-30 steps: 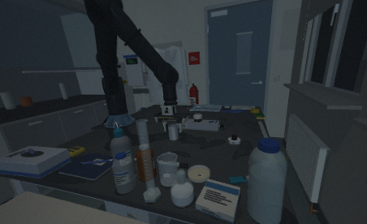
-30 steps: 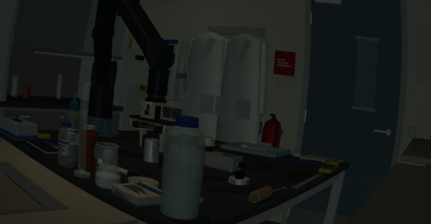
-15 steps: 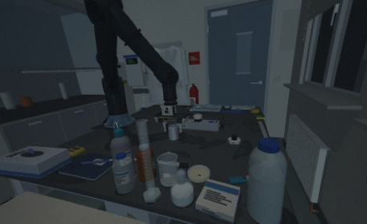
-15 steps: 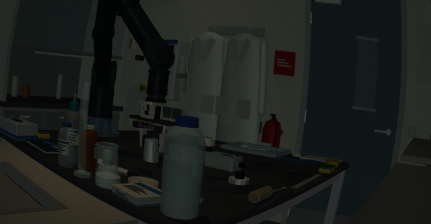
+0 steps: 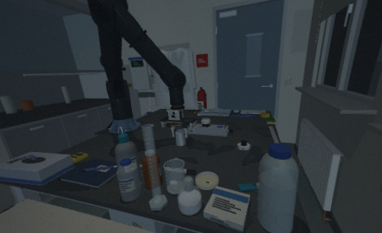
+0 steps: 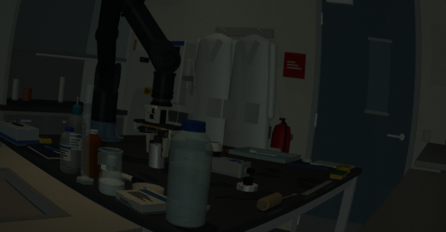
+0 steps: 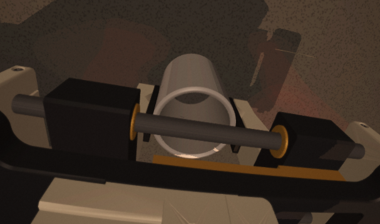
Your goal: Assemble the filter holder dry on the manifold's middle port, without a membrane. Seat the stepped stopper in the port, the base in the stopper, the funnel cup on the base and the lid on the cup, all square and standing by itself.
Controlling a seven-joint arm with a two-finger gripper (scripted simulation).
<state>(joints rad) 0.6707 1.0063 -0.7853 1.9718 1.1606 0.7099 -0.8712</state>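
Observation:
My gripper (image 5: 179,131) (image 6: 157,148) (image 7: 191,122) has closed around the funnel cup (image 5: 180,137) (image 6: 156,156) (image 7: 192,106), a pale open cylinder standing upright on the dark bench just left of the manifold (image 5: 209,128) (image 6: 231,166). The manifold is a long pale block lying across the middle of the bench. A small white disc with a dark centre (image 5: 244,145) (image 6: 247,185), which may be the base or the lid, lies on the bench right of the manifold. I cannot pick out the stepped stopper in the dim light.
The bench's near edge is crowded with bottles (image 5: 126,166), a measuring cylinder (image 5: 149,164), a beaker (image 5: 174,175), a dish (image 5: 206,180) and a large blue-capped jug (image 5: 278,188) (image 6: 188,172). A brush (image 6: 270,200) lies near the right corner.

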